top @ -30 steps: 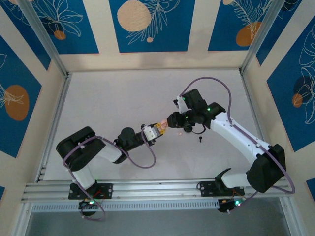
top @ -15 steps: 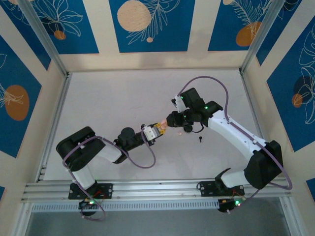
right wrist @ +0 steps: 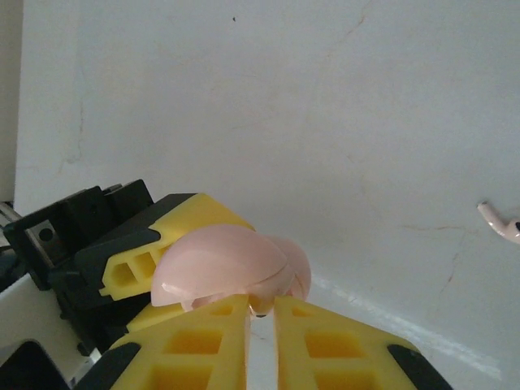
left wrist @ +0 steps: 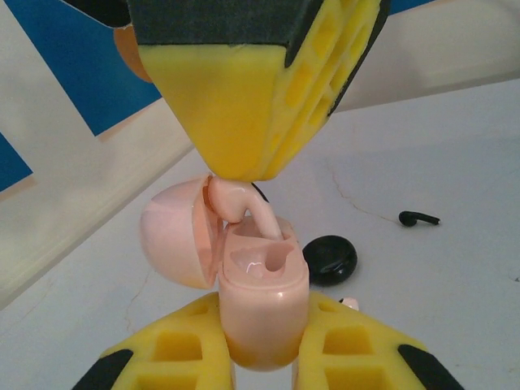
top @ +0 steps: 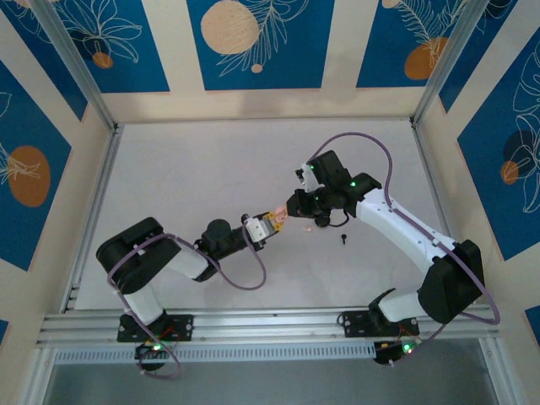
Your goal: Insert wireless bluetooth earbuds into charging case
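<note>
Pale pink and glossy, the rounded charging case [left wrist: 264, 317] stands upright in the left pincer [top: 268, 224], clamped tight between ribbed yellow fingers [left wrist: 162, 357], its domed lid [left wrist: 175, 236] hinged open. The right pincer [right wrist: 261, 313], closed to a sliver, pinches a smooth pink earbud [left wrist: 237, 201] whose stem dips into a moulded socket. A black earbud [left wrist: 418, 218] lies apart on the matte white counter [left wrist: 463, 309], beyond a shiny black disc [left wrist: 331, 258]

We see the black disc [left wrist: 329, 258] almost whole beside the pink case [left wrist: 262, 301]. Beside it a pale scrap [left wrist: 349, 303] peeks out, too covered to name. A pale stemmed piece [right wrist: 499, 221] runs off the right wrist view's right edge. From above, the black earbud [top: 344, 238] is a speck.
</note>
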`<state>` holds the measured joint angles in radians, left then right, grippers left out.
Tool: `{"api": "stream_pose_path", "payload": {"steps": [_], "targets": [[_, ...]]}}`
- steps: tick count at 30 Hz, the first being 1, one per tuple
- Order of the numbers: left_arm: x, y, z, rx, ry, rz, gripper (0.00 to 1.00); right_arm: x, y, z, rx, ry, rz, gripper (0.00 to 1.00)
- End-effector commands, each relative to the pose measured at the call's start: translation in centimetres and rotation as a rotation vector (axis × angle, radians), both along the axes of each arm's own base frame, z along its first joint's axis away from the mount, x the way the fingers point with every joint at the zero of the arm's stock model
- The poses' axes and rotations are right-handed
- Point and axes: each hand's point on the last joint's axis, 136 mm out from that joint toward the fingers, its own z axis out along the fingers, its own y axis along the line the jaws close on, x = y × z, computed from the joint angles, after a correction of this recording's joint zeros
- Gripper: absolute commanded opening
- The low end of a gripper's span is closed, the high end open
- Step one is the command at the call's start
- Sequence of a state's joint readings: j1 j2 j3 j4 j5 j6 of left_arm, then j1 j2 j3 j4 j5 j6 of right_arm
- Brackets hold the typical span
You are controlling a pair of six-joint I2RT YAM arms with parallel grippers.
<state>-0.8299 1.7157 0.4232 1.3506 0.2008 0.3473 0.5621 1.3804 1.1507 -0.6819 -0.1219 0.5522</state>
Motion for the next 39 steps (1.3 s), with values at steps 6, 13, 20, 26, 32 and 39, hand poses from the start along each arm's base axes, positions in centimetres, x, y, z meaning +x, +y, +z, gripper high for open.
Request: {"api": "stream_pose_path", "payload": {"steps": [6, 13, 20, 26, 32, 39], "targets": [[-0.9, -0.4, 2.6, -0.027, -0.124, -0.013, 0.13, -0.9, 0.6, -1.4, 0.111, 0.145, -0.126, 0.14], [-1.1, -0.7, 3.1, -0.017, -0.163, -0.019, 0.13, -1.1, 0.0, -2.8, 0.095, 0.183, -0.193, 0.13], [-1.4, -0.7, 3.8, -0.021, -0.192, -0.014, 0.13, -1.0, -0.8, -3.4, 0.093, 0.191, -0.241, 0.13], [-1.5, -0.9, 4.3, -0.028, -0.203, -0.012, 0.13, -0.9, -0.1, -2.4, 0.196, 0.194, -0.230, 0.16], [-1.6, -1.1, 4.3, -0.037, -0.191, -0.020, 0.13, -0.8, -0.2, -0.5, 0.268, 0.152, -0.214, 0.24], [-1.7, -1.0, 4.4, -0.068, -0.141, -0.024, 0.13, -1.2, -0.6, 2.5, 0.278, 0.043, -0.146, 0.37]]}}
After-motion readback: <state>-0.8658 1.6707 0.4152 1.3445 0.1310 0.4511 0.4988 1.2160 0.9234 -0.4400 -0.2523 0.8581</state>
